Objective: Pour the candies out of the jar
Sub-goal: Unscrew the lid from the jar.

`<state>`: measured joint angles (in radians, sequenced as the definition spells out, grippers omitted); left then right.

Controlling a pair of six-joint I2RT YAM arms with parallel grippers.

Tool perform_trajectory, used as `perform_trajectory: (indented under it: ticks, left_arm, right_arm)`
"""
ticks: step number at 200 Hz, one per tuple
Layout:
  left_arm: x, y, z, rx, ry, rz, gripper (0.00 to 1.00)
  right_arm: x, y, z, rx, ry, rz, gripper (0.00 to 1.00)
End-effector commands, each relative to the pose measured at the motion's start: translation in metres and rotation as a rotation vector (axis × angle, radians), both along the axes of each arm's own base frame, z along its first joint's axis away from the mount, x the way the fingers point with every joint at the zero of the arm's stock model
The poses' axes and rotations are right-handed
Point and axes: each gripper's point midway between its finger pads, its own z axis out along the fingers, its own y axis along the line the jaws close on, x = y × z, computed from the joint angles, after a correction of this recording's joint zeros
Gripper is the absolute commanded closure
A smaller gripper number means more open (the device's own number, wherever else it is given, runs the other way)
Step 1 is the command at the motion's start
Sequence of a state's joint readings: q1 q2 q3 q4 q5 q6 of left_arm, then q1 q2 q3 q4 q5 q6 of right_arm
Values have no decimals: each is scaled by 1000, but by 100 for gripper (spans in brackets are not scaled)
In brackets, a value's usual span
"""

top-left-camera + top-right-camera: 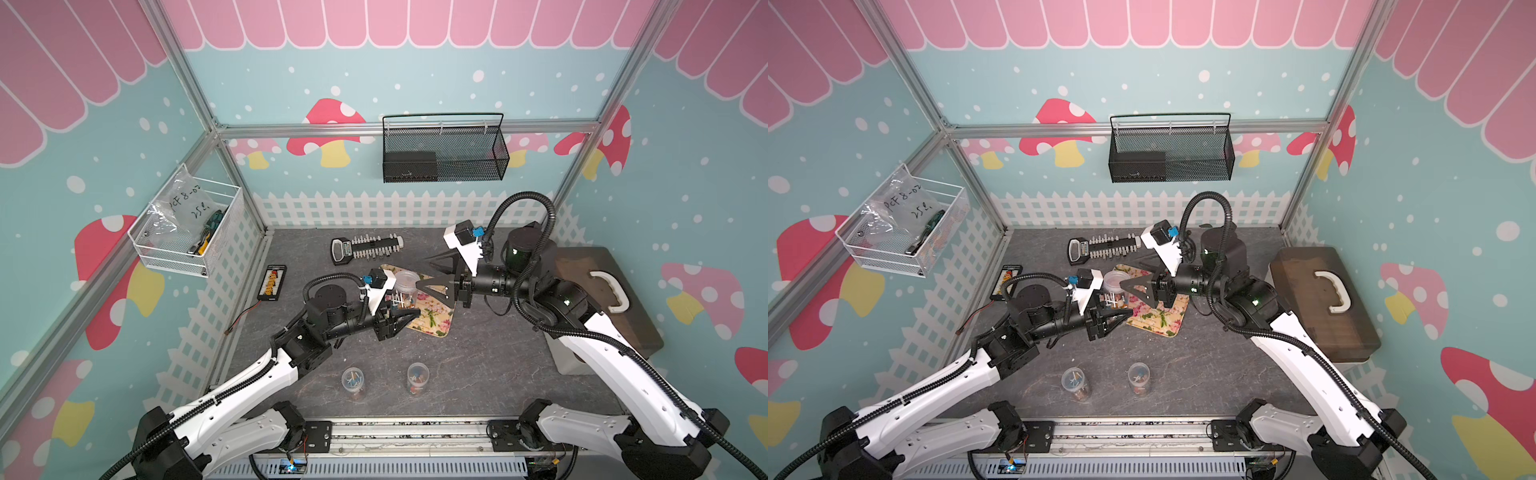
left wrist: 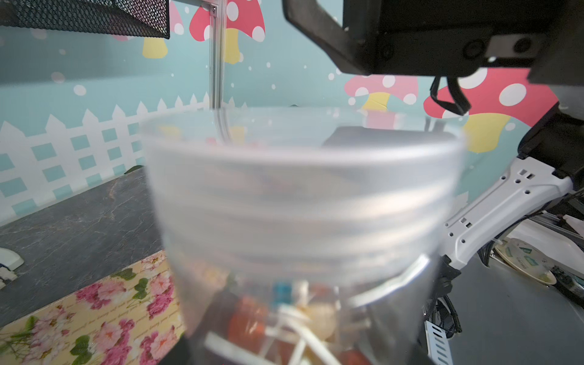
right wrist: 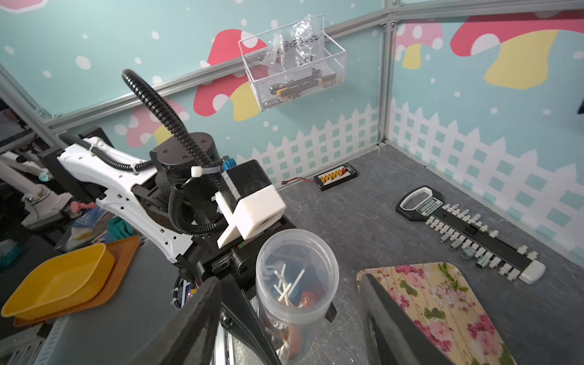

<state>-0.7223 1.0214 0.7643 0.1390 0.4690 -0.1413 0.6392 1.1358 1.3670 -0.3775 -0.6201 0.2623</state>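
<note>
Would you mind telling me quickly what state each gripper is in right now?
Left gripper: closed, holding the jar upright.
Right gripper: open, fingers holding nothing.

A clear ribbed plastic jar (image 2: 300, 196) fills the centre of the frame. It is upright, open at the mouth and blurred. Small lollipop candies (image 2: 249, 319) lie in its base at lower centre: orange and blue heads on thin white sticks. A yellow tray with pink flower print (image 2: 104, 309) occupies the lower left, on the dark grey marbled tabletop (image 2: 79, 215). A black mesh basket (image 2: 94, 15) hangs at upper left. A black arm housing (image 2: 426, 34) spans the upper right, with a white arm link (image 2: 505, 202) below it.
</note>
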Motion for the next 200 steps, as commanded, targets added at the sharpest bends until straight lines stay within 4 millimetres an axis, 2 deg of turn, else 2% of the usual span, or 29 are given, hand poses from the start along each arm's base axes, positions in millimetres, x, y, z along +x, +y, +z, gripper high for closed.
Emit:
perform_trajectory:
  ticks: [1,74,125,153,182,200]
  left_arm:
    - [6,0,5,-2,-38,20,63]
    - [9,1,6,-2,-51,38,62]
    - [9,-1,6,-15,-46,28,62]
    - [8,-1,7,-19,-44,26,62]
    - [6,-1,8,-18,-45,15,63]
    - [3,-2,8,-16,-39,-1,63]
  right_arm:
    - [8,2,0,30,51,-68,32]
    - [9,25,-35,-60,129,-51,34]
    - [14,34,-34,-68,129,-45,36]
    - [16,39,-36,-73,132,-31,44]
    - [16,39,-35,-84,111,-24,62]
    - [13,40,-33,-100,76,5,67]
